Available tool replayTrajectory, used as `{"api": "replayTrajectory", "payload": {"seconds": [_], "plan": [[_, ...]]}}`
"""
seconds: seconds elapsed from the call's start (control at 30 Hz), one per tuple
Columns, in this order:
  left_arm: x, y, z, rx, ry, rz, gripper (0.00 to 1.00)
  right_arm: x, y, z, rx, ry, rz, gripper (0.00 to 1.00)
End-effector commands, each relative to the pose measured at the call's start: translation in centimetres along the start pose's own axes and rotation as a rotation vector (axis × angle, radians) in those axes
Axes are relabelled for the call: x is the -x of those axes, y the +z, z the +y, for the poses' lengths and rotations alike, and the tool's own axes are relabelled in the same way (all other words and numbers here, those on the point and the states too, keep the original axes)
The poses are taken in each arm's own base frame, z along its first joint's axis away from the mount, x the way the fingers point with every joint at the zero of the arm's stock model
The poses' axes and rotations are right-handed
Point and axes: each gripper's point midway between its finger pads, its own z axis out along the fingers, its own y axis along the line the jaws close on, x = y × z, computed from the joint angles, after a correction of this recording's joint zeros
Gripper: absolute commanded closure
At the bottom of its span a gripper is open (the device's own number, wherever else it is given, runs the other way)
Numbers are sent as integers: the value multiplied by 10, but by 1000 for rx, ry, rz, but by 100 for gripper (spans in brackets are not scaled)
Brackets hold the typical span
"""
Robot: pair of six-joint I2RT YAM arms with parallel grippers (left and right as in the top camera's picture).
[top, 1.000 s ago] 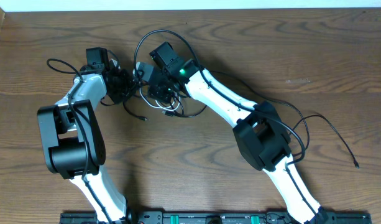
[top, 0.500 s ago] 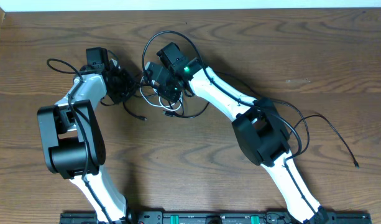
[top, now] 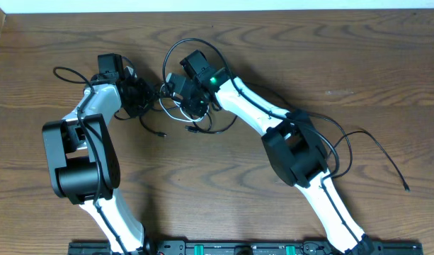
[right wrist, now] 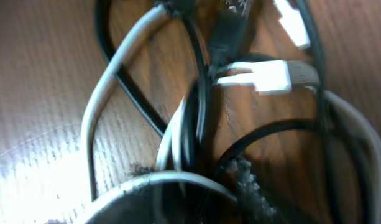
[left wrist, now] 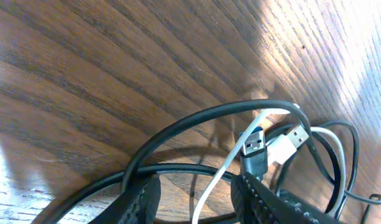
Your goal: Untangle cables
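Right claw [top: 180,91] edged toward 3 o'clock over your cables [top: 195,122].
Left claw [left wrist: 196,190] parted astride the white cable [left wrist: 216,179]; you cannot tell the right's grip.

Wooden table [top: 358,64] beneath tangled cables [left wrist: 255,146], seemingly one white.

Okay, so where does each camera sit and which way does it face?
Overhead: above the table, facing straight down; left arm, right arm and cables show.
Left wrist: on the left arm, facing down at wood and cables; its two fingers at bottom.
Right wrist: close over the tangle, blurred; own fingers unclear.
Shared: both wrist views show the white plug.
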Motion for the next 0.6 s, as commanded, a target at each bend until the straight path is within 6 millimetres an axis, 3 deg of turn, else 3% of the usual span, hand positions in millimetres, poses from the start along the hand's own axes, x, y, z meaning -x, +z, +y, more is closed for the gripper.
{"api": "replayTrajectory", "payload": {"seconds": [0.0, 0.1, 0.2, 0.57], "plan": [[1, 1, 13, 47, -15, -12, 55, -29, 27, 5, 28, 12, 74, 95], [-3, 1, 4, -3, -12, 14, 55, -29, 27, 11, 58, 40, 71, 99], [-5, 1, -10, -80, 25, 37, 55, -12, 12, 19, 137, 97, -2, 99], [-1, 1, -1, -31, 25, 12, 55, -5, -22, 40, 428, 269, -91, 99]]}}
